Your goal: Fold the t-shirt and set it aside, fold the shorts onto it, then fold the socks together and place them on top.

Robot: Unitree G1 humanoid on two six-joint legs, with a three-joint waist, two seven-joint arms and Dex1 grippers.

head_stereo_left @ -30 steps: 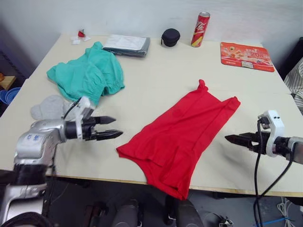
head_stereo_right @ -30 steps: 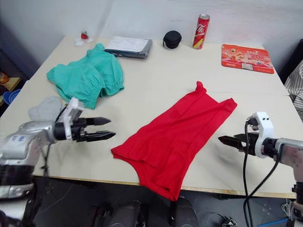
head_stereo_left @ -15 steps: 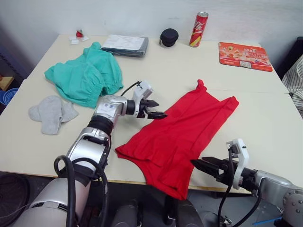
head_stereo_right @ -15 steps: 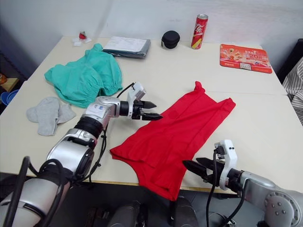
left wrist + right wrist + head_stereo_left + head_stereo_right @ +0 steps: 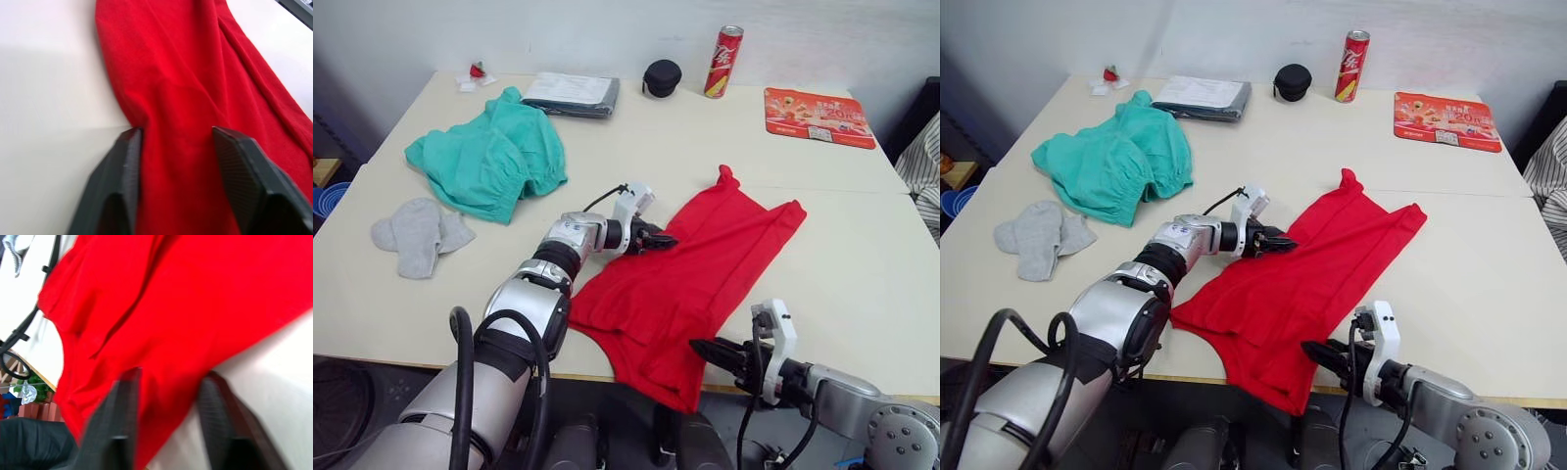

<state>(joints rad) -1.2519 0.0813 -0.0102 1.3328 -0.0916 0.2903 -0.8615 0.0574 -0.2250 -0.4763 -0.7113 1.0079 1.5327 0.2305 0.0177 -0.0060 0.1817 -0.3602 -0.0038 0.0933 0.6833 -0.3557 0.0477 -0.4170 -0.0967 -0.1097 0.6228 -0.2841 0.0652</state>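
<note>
Two head views: we look forward and down from above the near edge of the table (image 5: 636,147), taking in its whole top to the far wall. The pair share nearly the same scene, the right eye offset slightly sideways. Left wrist view: we look along the left gripper (image 5: 176,161), very close to the t-shirt (image 5: 195,88) and the bare tabletop beside it. Right wrist view: we look along the right gripper (image 5: 168,421), equally close, at the same garment's near edge. All four views share the t-shirt.
</note>
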